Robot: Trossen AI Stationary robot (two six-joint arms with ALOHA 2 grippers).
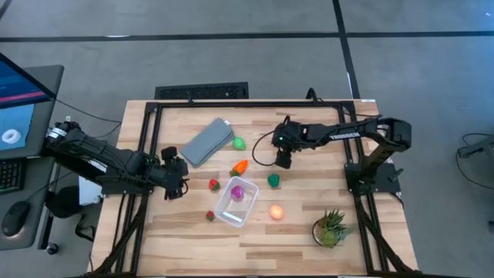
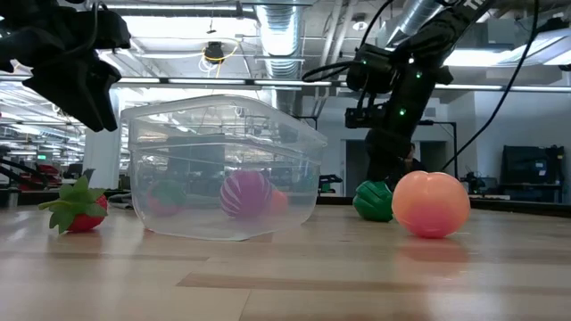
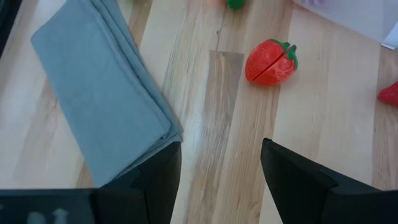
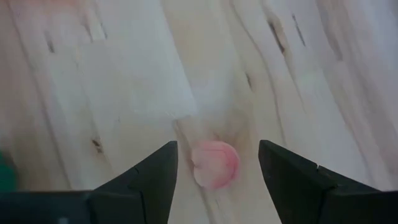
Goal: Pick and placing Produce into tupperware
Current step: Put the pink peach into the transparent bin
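The clear tupperware stands near the table's middle with a purple piece inside. Around it on the wood lie an orange carrot, a light green piece, a dark green piece, two strawberries and a yellow-orange ball. My left gripper is open, left of the tupperware, above the wood, with a strawberry ahead of it. My right gripper is open over bare wood, on the far side of the dark green piece.
A folded grey cloth lies on the far left part of the table, close to my left gripper. A spiky potted plant stands at the near right corner. A black frame borders the tabletop.
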